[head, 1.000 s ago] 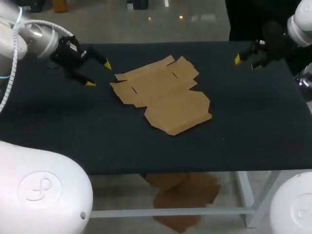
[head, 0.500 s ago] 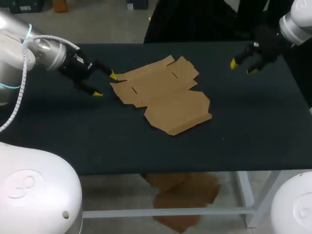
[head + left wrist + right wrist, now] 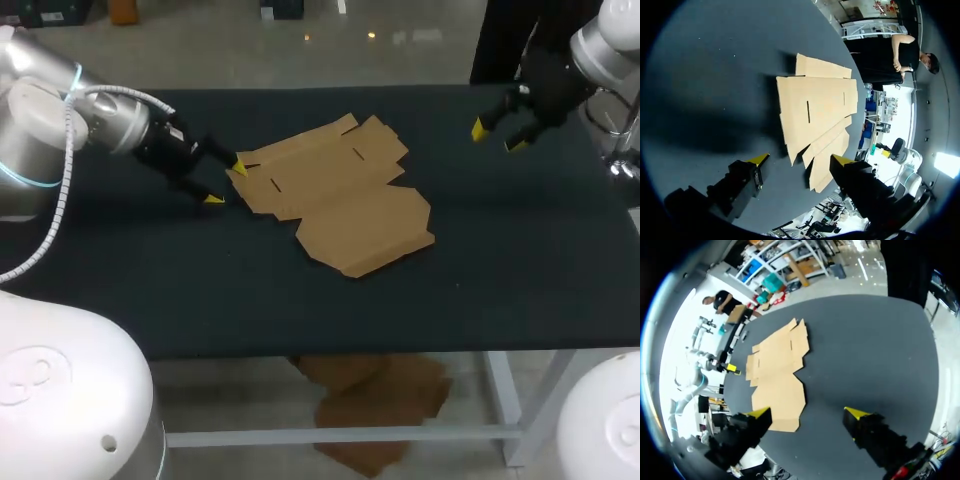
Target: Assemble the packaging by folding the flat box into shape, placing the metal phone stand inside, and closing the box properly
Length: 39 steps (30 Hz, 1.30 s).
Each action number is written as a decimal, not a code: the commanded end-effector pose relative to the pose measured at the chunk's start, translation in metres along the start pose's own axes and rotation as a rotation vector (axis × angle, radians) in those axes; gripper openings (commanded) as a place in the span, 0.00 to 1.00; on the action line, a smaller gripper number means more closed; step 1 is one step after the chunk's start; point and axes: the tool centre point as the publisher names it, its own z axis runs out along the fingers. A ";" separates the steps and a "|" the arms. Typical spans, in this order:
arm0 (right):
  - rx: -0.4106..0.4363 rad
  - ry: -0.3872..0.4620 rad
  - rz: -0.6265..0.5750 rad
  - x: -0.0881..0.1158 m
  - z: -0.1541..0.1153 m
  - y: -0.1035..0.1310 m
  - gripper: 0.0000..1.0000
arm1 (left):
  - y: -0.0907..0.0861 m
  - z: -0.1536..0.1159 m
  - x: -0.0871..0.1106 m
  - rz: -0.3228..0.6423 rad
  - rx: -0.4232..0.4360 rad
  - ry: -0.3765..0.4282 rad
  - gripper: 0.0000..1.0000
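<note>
The flat box (image 3: 335, 200) lies unfolded on the dark table (image 3: 520, 260), a single sheet of brown cardboard. Its flaps are spread out level and two short slits show in the panel nearest the left arm. The left gripper (image 3: 226, 183) sits just beside the box's left edge with its yellow-tipped fingers spread wide. In the left wrist view the near corner of the box lies just ahead of the gap between them, and whether a tip touches the cardboard cannot be told. The right gripper (image 3: 498, 137) hangs well apart from the box, off its far right side, fingers likewise spread and holding nothing.
</note>
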 end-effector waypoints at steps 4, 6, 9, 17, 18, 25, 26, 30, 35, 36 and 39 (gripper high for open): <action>0.007 0.002 0.000 0.000 -0.001 0.001 1.00 | -0.011 0.019 -0.003 0.003 -0.002 -0.018 0.81; 0.007 0.002 0.000 0.000 -0.001 0.001 1.00 | -0.014 0.024 -0.004 0.002 -0.009 -0.009 0.79; 0.007 0.002 0.000 0.000 -0.001 0.001 1.00 | -0.019 0.031 -0.005 -0.002 0.006 -0.027 0.80; 0.007 0.002 0.000 0.000 -0.001 0.001 1.00 | -0.029 0.041 -0.010 -0.014 0.021 -0.020 0.56; 0.007 0.002 0.000 0.000 -0.001 0.001 1.00 | -0.031 0.042 -0.011 -0.017 0.026 -0.020 0.49; 0.007 0.002 0.000 0.000 -0.001 0.001 1.00 | -0.037 0.048 -0.015 -0.045 0.035 -0.026 0.00; 0.007 0.002 0.000 0.000 -0.001 0.001 1.00 | -0.038 0.048 -0.015 -0.047 0.035 -0.027 0.00; 0.007 0.002 0.000 0.000 -0.001 0.001 1.00 | -0.040 0.045 -0.017 -0.054 0.039 -0.025 0.00; 0.007 0.002 0.000 0.000 -0.001 0.001 1.00 | -0.038 0.043 -0.017 -0.058 0.047 -0.020 0.00; 0.007 0.002 0.000 0.000 -0.001 0.001 1.00 | -0.038 0.043 -0.018 -0.058 0.047 -0.020 0.00; 0.007 0.002 0.000 0.000 -0.001 0.001 1.00 | -0.037 0.041 -0.018 -0.061 0.048 -0.016 0.00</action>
